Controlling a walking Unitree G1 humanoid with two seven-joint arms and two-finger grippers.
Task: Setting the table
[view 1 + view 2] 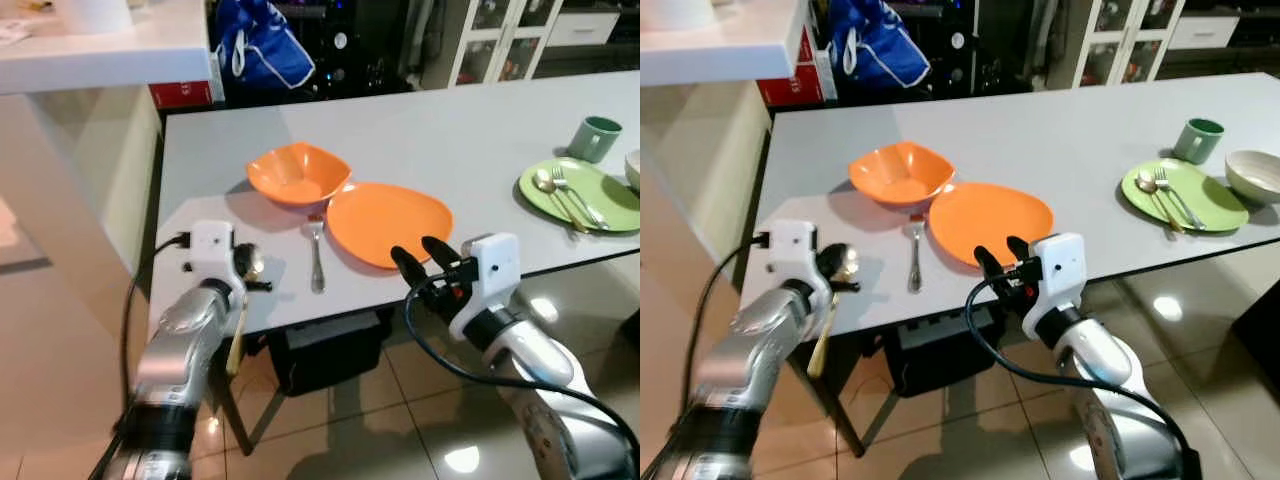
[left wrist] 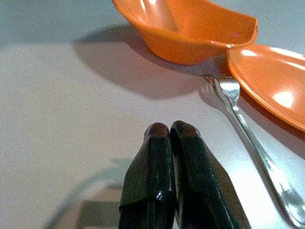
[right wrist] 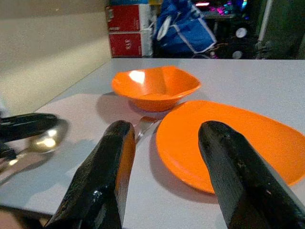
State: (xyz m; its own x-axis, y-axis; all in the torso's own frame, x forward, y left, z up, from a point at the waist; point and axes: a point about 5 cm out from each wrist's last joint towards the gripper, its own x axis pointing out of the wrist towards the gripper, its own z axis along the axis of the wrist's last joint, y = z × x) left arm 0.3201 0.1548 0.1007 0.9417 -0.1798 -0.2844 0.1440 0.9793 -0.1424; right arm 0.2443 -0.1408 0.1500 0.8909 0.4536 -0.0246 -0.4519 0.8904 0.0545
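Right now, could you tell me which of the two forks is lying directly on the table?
The fork between the left gripper and the orange plate lies on the table; the other fork rests on the green plate.

Head cams look down at table [image 1: 480, 130]; wrist cams low, close; all share orange plate [image 1: 385, 222].

- The pale round bowl [image 1: 633, 168] at the far right is cut off by the left eye view's edge.
- The silver fork's [image 2: 257, 143] handle end is cut by the left wrist view's edge.
- The gold spoon's [image 1: 828, 300] neck is partly hidden behind the left gripper [image 1: 836, 272].
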